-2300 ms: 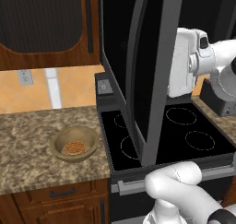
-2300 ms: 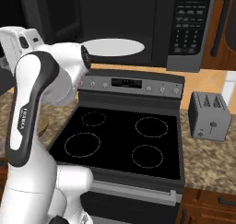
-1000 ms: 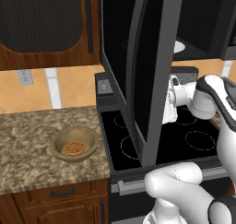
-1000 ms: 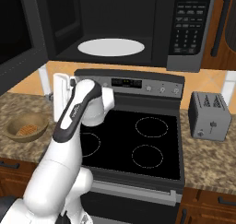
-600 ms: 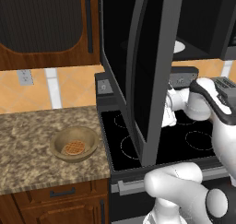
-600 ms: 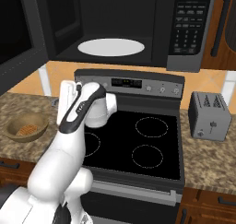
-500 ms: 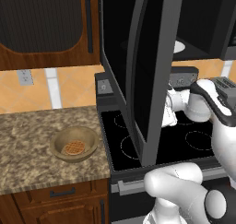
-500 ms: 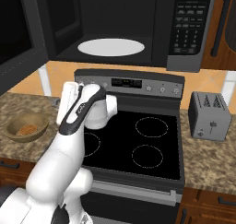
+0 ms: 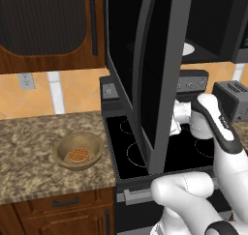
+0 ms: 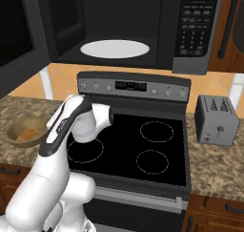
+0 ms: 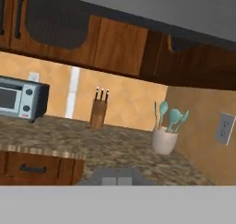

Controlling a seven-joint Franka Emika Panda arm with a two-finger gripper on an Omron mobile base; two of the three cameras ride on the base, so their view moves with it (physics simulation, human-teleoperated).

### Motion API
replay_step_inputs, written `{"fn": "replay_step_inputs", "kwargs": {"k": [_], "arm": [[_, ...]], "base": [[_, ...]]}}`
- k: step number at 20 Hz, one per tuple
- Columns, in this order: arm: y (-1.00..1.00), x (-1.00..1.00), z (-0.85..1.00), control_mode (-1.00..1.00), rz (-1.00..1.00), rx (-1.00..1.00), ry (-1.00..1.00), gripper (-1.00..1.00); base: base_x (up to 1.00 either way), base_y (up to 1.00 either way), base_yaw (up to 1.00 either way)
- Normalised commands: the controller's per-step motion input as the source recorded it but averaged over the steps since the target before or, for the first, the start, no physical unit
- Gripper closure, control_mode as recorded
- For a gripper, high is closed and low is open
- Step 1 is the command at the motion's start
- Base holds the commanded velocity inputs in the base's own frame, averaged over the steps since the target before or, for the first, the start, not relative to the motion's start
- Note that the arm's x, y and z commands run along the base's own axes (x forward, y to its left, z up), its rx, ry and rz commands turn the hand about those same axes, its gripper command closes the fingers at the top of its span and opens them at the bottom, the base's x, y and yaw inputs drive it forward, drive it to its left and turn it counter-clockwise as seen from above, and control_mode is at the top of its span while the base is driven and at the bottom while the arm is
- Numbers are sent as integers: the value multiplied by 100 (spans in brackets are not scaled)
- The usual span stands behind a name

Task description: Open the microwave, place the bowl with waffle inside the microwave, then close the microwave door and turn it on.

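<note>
The microwave [image 10: 119,16] hangs open above the stove, its white turntable plate [image 10: 114,48] bare. The microwave door [image 9: 150,74] is swung far out toward me, edge-on in the left base view. The tan bowl [image 9: 77,151] sits on the granite counter left of the stove, and the waffle [image 9: 77,155] lies in it; both also show in the right base view as bowl [image 10: 19,127] and waffle [image 10: 28,134]. My wrist [image 9: 186,120] hovers low over the stove's left burners, partly hidden behind the door. My gripper [image 11: 117,178] is shut and holds nothing.
The black stove top [image 10: 143,145] lies below the arm. A grey toaster [image 10: 217,119] stands on the right counter. The hand view looks across a granite counter with a knife block [image 11: 97,112], a utensil cup [image 11: 165,140] and a toaster oven [image 11: 20,98].
The arm has dropped from beside the door's upper edge to low over the stove and eased slightly lower in the last second. Door, bowl and waffle have not moved.
</note>
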Motion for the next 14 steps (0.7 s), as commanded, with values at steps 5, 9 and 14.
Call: {"fn": "replay_step_inputs", "kwargs": {"k": [5,9,14], "arm": [[33,6,-25,-100,3,-27,28,100],[12,14,-15,-100,-3,-9,76,100],[-6,11,-26,-100,-26,13,65,100]], "base": [[0,0,0],[0,0,0],[0,0,0]]}}
